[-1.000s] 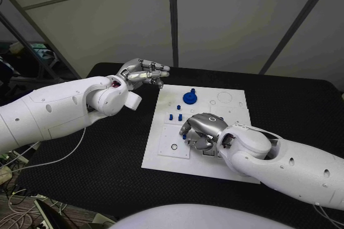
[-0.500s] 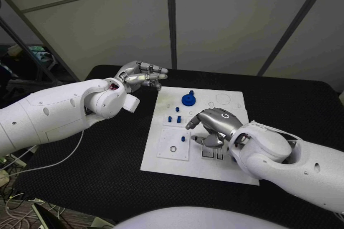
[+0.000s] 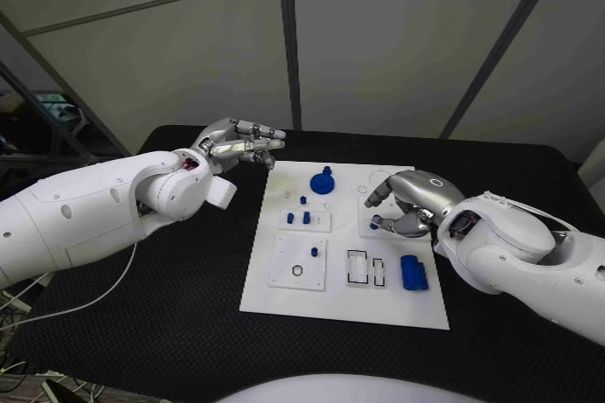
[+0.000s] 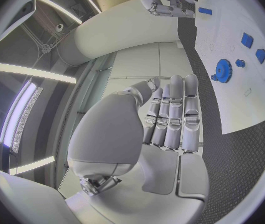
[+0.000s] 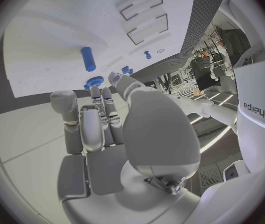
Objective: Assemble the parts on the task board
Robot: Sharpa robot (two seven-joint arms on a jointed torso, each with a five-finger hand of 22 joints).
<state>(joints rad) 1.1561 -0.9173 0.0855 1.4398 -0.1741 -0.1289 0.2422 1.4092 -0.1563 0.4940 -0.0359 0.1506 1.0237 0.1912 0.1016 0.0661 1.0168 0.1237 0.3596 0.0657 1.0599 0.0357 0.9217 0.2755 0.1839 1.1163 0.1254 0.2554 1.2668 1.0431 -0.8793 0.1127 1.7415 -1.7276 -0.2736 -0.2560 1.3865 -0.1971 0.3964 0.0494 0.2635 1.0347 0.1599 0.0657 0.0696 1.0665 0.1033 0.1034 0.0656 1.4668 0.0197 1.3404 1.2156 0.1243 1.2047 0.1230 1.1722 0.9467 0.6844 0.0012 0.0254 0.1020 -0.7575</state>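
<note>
My right hand (image 3: 406,204) hangs over the right half of the task board (image 3: 284,300), fingers curled loosely in, and I can't make out anything held in them. The piece that matters next, as I judge it, is the small blue peg at that hand's fingertips; the blue cylinder (image 3: 408,273) lies flat on the board just toward my body from that hand, its long axis running away from me, beside the two rectangular slots (image 3: 365,268). My right hand is clearly the nearer one; a grasp would have to close across the peg's short width.

My left hand (image 3: 237,142) is raised off the far left corner of the board, over the black desk (image 3: 151,316), fingers drawn together and bent, apparently holding nothing.

The board is a smooth, matte white plate with shallow outlined recesses. At its far end stands a blue toothed gear (image 3: 323,184) with a knob on top; nearer sit small blue pegs (image 3: 297,217) and a thin black ring (image 3: 297,271). The blue parts look like hard, smooth plastic, likely slippery against metal fingers.
</note>
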